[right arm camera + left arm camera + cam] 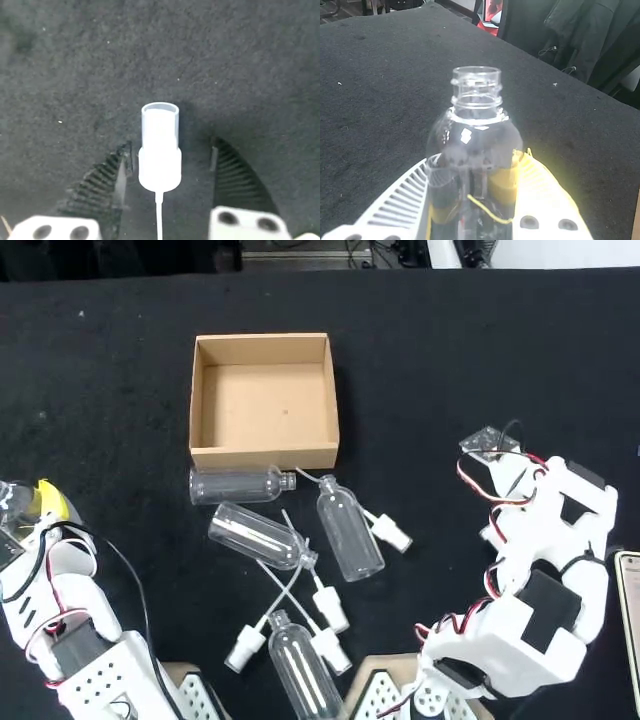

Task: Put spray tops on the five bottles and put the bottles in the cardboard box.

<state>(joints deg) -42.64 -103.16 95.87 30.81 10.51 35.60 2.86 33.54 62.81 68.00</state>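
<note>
Jaws of left gripper [477, 167] clench a clear bottle [475, 125] at the left edge. Right gripper [170, 147] jaws gape either side of a spray top [160, 160], not touching. Four other bottles [350, 530] lie just near of the cardboard box [263, 455].

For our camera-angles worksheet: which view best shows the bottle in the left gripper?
Left wrist view: the bottle, open-necked, sits close up in the left gripper. The high view catches a sliver at its edge; the right wrist view faces a spray top.

Clear bottles [349, 530], white spray tops [392, 532], brown box [264, 455], black table [120, 370].
</note>
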